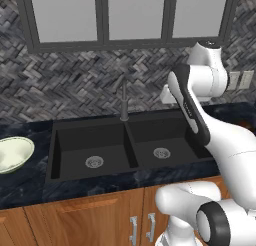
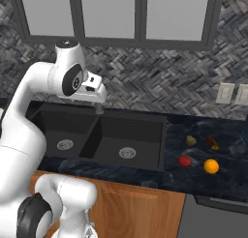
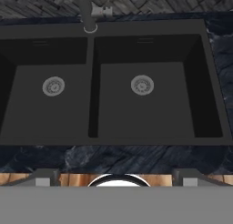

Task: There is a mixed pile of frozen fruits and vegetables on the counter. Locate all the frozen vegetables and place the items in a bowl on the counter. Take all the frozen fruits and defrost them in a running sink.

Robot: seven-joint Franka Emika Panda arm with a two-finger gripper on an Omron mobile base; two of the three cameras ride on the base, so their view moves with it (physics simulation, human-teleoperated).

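Hand view: gripper [image 3: 117, 178] spread wide, empty | over sink [image 3: 113, 132] (both basins bare)

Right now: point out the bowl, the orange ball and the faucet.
bowl [image 1: 20, 146]: left base view, on its pale rim, at the left edge.
orange ball [image 2: 211, 166]: right base view, middle of the ball, on the counter right of the sink.
faucet [image 1: 123, 101]: left base view, on its upright stem behind the basins.
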